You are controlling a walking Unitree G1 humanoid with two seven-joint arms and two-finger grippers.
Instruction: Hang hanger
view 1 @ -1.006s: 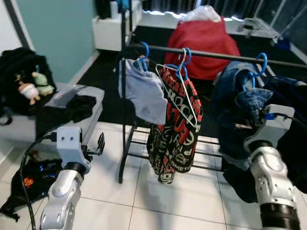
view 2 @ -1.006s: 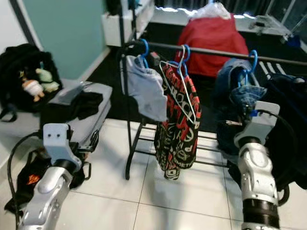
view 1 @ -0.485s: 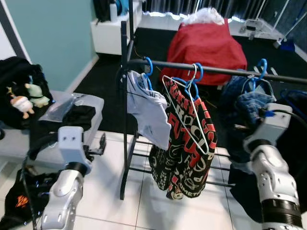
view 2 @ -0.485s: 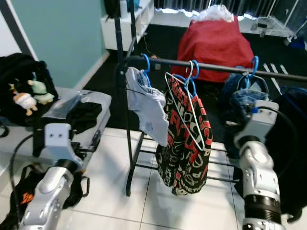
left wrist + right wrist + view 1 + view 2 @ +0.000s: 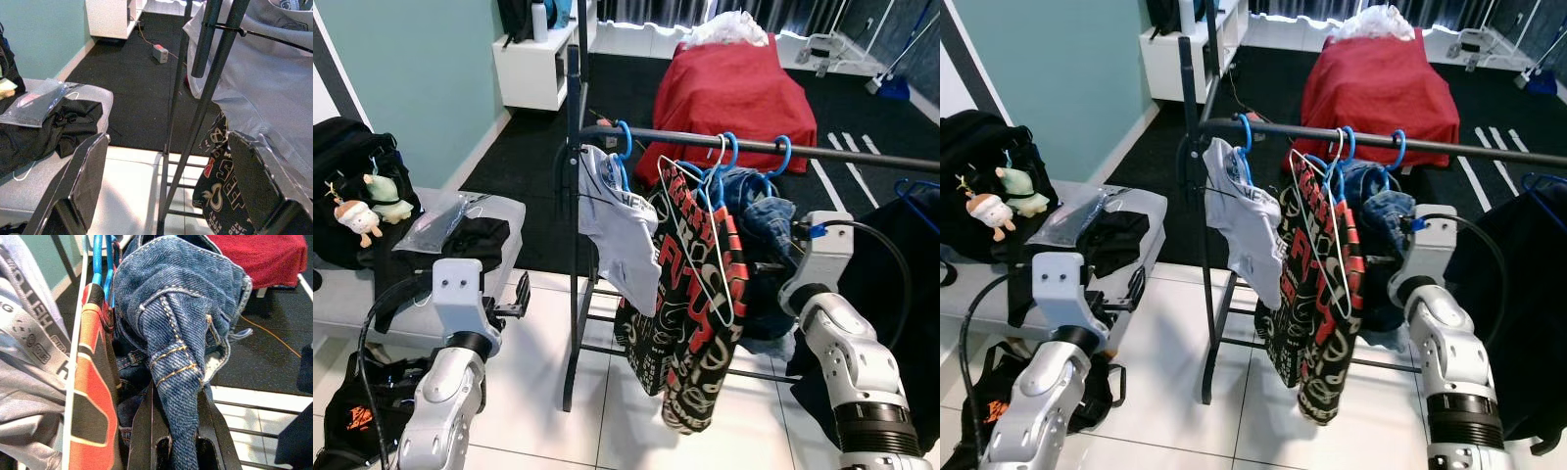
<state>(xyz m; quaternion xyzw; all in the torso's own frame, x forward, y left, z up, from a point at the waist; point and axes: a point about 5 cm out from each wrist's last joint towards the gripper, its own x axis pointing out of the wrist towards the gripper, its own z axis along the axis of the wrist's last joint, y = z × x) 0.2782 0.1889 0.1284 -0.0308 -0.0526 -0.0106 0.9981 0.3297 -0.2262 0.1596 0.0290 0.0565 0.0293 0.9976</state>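
Note:
A black rail [image 5: 847, 152] carries grey shorts on a blue hanger, a black-and-red garment [image 5: 695, 323] with a white wire hanger [image 5: 710, 257] in front of it, and folded blue jeans [image 5: 764, 217] on a blue hanger [image 5: 782, 153]. My right gripper [image 5: 173, 443] reaches in from the right and is shut on a fold of the jeans [image 5: 181, 347]; in the left eye view a finger shows in front of the denim. My left gripper [image 5: 168, 186] is open and empty, held low to the left of the rack's post [image 5: 574, 235].
A grey bench [image 5: 504, 211] with black clothes and a plastic bag stands at the left, beside a black backpack [image 5: 347, 166] with plush toys. A dark garment [image 5: 911, 255] hangs at the rail's right end. A red-covered mound [image 5: 734, 88] lies behind the rack. A black bag [image 5: 362, 401] is on the tiles.
The camera has shifted. The jeans on their blue hanger have slid left along the rail, close to the black-and-red garment, and my right gripper has moved left with them. The left arm has also moved.

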